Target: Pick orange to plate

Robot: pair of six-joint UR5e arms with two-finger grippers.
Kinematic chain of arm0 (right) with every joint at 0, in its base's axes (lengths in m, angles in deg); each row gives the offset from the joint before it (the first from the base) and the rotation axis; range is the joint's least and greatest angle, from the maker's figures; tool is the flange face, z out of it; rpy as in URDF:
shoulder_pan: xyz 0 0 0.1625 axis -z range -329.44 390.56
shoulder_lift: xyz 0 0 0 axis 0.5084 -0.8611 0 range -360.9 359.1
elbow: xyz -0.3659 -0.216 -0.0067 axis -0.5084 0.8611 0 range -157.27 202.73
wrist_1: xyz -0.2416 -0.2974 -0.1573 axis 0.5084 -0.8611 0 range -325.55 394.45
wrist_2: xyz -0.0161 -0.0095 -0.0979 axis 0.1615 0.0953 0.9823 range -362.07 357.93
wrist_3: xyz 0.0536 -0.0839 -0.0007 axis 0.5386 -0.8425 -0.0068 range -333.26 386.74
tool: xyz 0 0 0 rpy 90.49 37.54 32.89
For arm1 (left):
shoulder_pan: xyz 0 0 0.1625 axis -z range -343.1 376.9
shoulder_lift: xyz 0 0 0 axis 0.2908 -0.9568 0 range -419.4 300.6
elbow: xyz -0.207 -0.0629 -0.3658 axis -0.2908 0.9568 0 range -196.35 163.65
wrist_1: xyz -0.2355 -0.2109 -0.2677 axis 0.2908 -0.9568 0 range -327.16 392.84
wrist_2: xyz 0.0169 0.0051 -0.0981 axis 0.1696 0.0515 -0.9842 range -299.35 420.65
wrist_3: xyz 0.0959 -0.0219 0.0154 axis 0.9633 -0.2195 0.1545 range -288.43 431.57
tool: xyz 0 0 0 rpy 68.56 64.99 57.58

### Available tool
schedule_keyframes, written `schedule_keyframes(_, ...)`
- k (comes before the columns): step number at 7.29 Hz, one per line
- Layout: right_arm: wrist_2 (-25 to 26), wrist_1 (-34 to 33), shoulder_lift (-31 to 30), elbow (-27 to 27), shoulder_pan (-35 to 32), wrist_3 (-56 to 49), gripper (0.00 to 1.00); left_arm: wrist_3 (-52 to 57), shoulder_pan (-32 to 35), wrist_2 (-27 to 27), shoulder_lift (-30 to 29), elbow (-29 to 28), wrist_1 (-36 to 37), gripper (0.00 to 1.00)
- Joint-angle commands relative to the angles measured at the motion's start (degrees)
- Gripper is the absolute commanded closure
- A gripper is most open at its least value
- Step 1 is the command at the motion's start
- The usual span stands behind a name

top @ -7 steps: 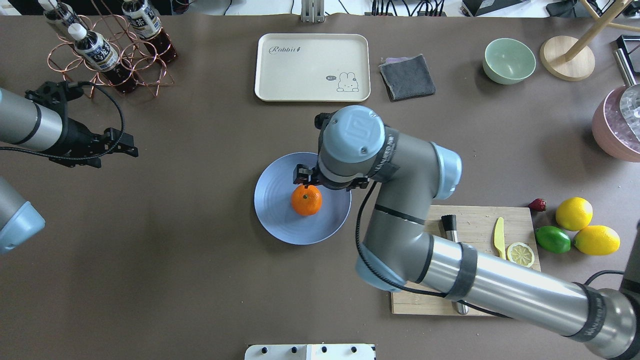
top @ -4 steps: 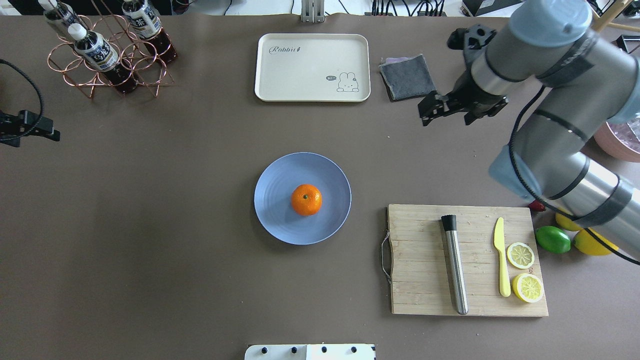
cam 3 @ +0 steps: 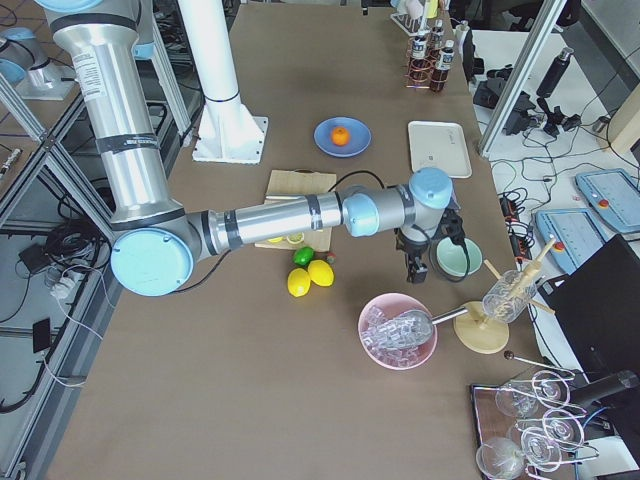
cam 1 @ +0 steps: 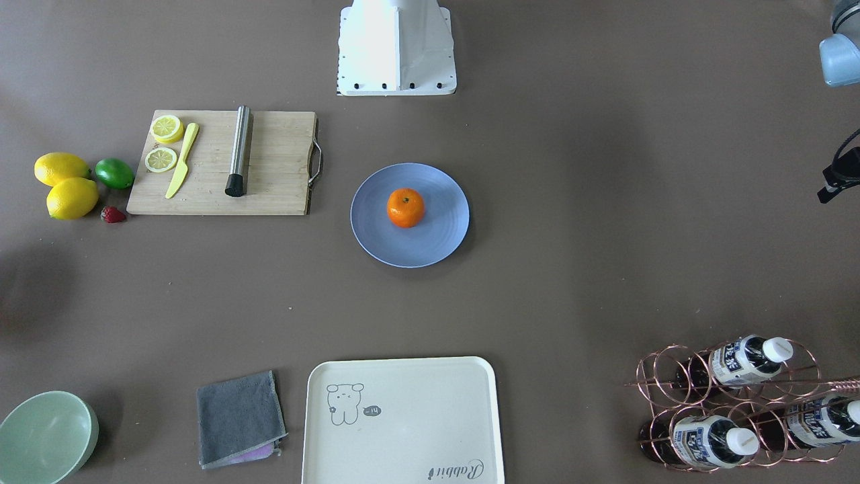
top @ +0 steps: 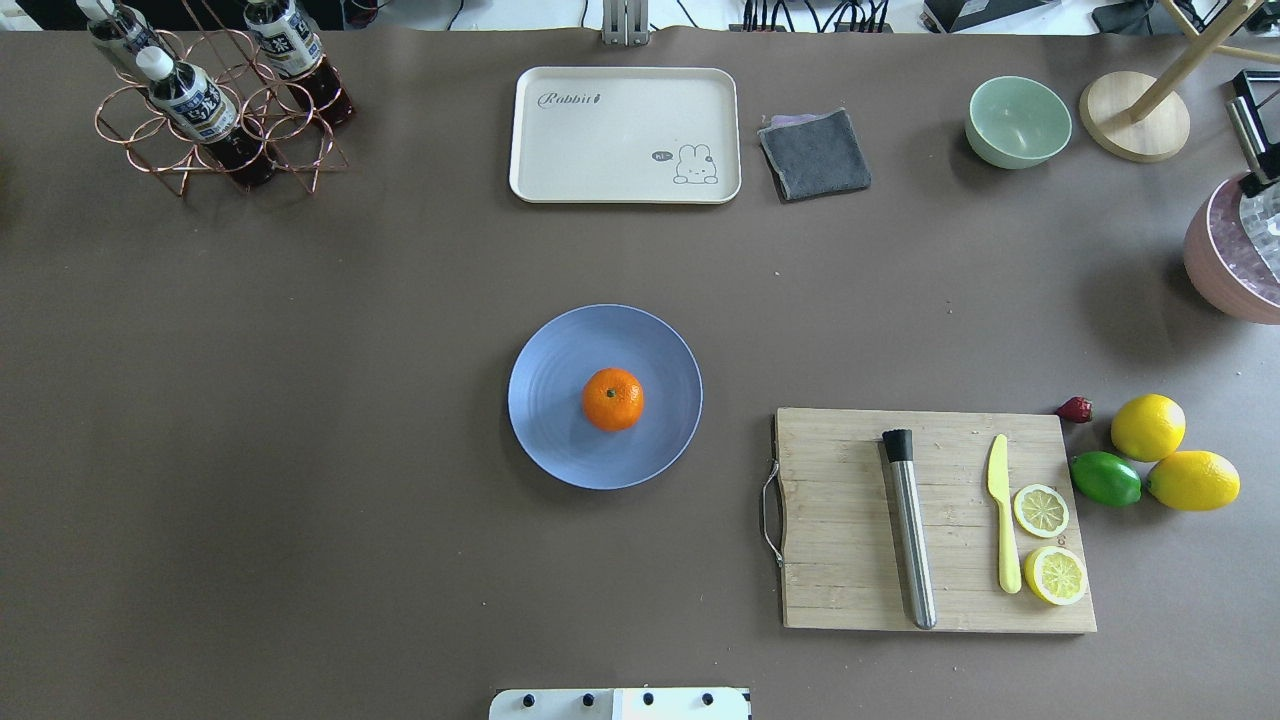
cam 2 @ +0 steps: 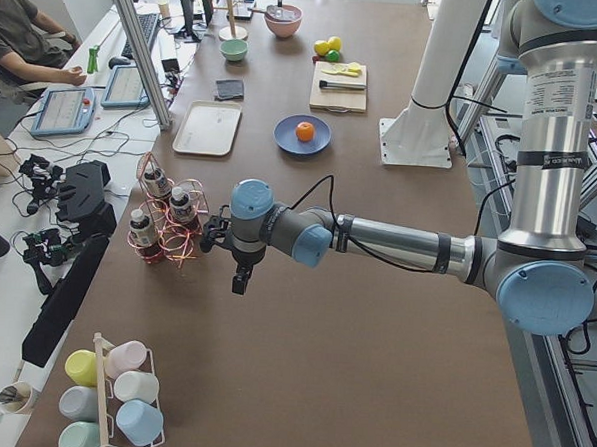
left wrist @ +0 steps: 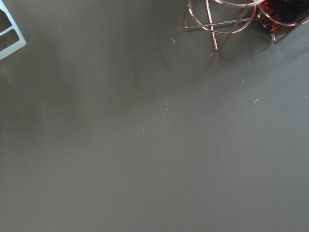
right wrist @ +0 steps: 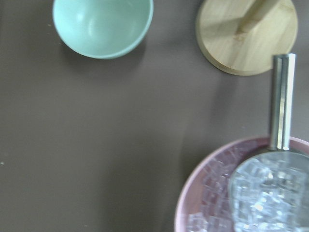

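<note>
- The orange (top: 613, 399) sits on the plate (top: 555, 430), slightly off the middle, with its green dimple facing up. Nothing touches it.
- The plate lies mid-table, between the cream tray (top: 620, 130) on the far side and the cutting board (top: 840, 520) nearer my right arm.
- My left gripper (cam 2: 237, 280) hangs over bare table just beside the copper bottle rack (cam 2: 177, 239), well apart from the plate, with its fingers pointing down.
- The left claw is parted. Its wrist camera gives me only table, the rack's feet and a corner of a white rack.
- My right gripper (cam 3: 412, 268) hangs at the opposite end of the table, close to the mint-green bowl (right wrist: 103, 24) and near the pink bowl (right wrist: 207, 193) of ice.
- Only the side camera catches the right gripper, and its claw is parted too.
- The right wrist camera looks down on the mint bowl, a round wooden base (right wrist: 246, 43), and the pink bowl with a metal handle over its rim.
</note>
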Motion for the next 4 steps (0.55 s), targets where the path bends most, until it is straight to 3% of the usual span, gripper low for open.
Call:
schedule_keyframes(1, 0.26, 0.38, -2.55, 8.53, -9.51, -12.53, 0.00, 4.86, 1.28, -0.48, 1.44, 0.49, -2.22, 0.02)
schedule_keyframes(4, 0.79, 0.74, -5.63, 8.03, -9.62, -11.50, 0.00, 4.96, 1.72, -0.13, 4.59, 2.50, -2.67, 0.02)
